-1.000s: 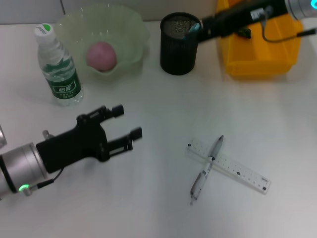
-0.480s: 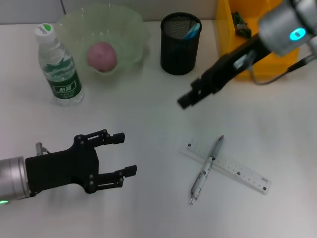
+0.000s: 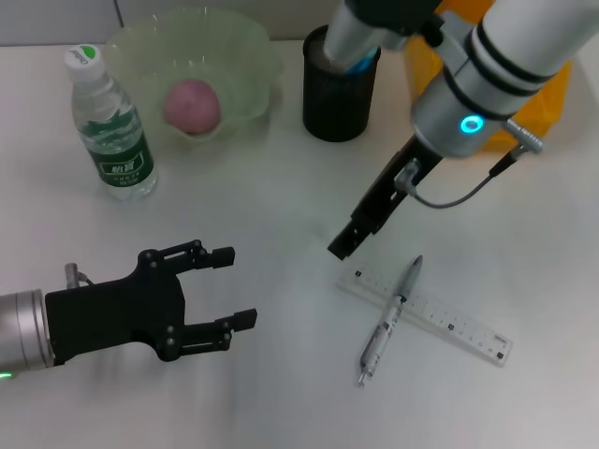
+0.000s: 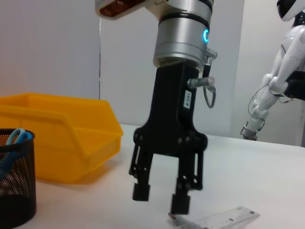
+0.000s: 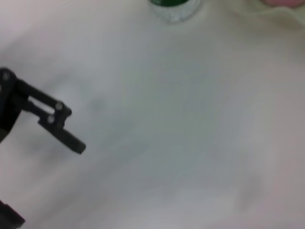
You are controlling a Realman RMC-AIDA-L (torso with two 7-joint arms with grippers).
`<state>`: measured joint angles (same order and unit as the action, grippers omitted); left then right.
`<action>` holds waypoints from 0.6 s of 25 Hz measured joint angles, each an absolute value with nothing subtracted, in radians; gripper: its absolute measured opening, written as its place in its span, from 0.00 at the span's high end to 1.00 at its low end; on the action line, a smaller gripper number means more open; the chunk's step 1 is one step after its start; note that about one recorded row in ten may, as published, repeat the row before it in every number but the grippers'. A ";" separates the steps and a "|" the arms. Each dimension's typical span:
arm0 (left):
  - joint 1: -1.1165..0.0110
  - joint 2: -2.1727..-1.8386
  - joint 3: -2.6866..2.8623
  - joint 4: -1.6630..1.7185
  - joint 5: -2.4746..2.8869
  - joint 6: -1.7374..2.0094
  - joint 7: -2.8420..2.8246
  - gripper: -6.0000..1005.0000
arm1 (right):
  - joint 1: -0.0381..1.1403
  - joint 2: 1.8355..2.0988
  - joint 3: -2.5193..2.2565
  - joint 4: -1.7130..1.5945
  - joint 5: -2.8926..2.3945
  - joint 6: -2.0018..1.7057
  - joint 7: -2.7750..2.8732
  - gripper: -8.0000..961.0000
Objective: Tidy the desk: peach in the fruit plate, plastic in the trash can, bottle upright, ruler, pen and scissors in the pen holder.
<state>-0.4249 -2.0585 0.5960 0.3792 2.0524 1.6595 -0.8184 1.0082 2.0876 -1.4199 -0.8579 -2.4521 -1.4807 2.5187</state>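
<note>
White desk (image 3: 281, 187). Yellow bin (image 3: 524, 103) at far right, partly behind the right arm. Right gripper (image 4: 162, 198) hangs fingers-down just above the far end of the ruler (image 3: 432, 314), jaws apart, holding nothing. Left gripper (image 3: 229, 288) low over the desk's near left, fingers spread, empty. Green fruit plate (image 3: 253, 51) at back holds the peach (image 3: 192, 103). Bottle (image 3: 110, 126) stands upright just beside the plate. Black mesh pen holder (image 3: 332, 108) near the bin, blue scissors (image 4: 12, 143) handle inside. Pen (image 3: 388, 323) lies across the ruler, touching it.
</note>
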 joint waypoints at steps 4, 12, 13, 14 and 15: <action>-0.425 -2.059 0.598 0.384 2.052 1.651 -0.818 0.23 | 1.003 2.090 -1.481 -0.857 -2.449 -1.471 2.549 0.24; -0.426 -2.059 0.599 0.386 2.052 1.638 -0.818 0.23 | 0.968 2.092 -1.623 -0.899 -2.448 -1.443 2.625 0.24; -0.427 -2.059 0.599 0.386 2.052 1.636 -0.820 0.23 | 0.951 2.092 -1.669 -0.931 -2.448 -1.432 2.652 0.24; -0.428 -2.059 0.600 0.386 2.053 1.635 -0.822 0.23 | 0.951 2.092 -1.669 -0.931 -2.448 -1.432 2.652 0.24; -0.428 -2.059 0.600 0.387 2.053 1.635 -0.825 0.23 | 0.943 2.092 -1.687 -0.947 -2.450 -1.427 2.664 0.24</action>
